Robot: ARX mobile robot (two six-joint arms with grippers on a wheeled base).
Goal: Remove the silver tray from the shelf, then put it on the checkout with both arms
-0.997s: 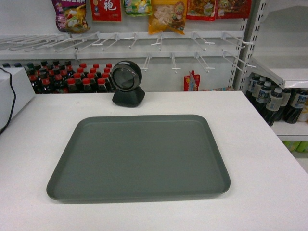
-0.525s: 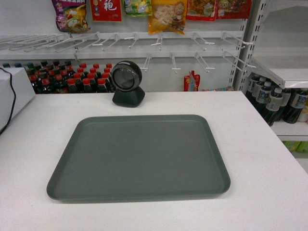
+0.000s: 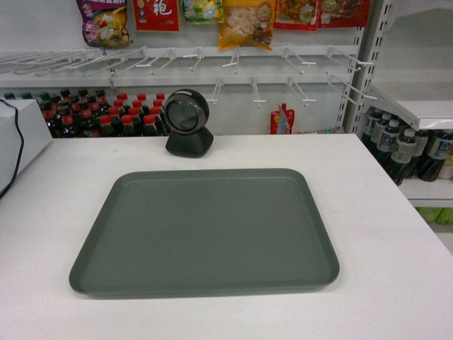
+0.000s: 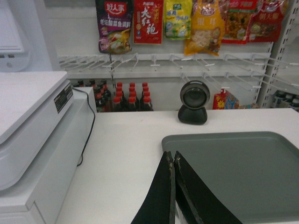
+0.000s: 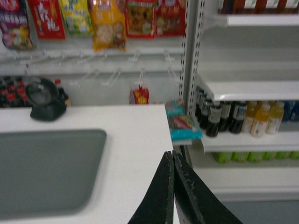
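On the far left of the bench sits a white machine with a black cable trailing from it, seen best by the left wrist camera. The left gripper has its fingers pressed together, holding nothing, their tips close to the far-left corner of the silver tray; from those fingers the tray spreads away toward two and three o'clock.

The tray lies flat and empty on the white checkout bench, fully supported, its long axis running left to right across the head view. At twelve o'clock from it, a little apart from the far rim, stands the black round-headed scanner. Behind that are rows of red-capped bottles and hanging snack packets (neither matters to the job).

The right gripper likewise shows its fingers closed on nothing, hovering over bare bench near the right edge; the tray sits off toward nine and ten o'clock, clearly apart from the tips. So the left arm looks the nearer of the two. Further right, the shelf carries drink bottles.

Judging by how things lie, the placing appears done, and neither arm shows in the head view.
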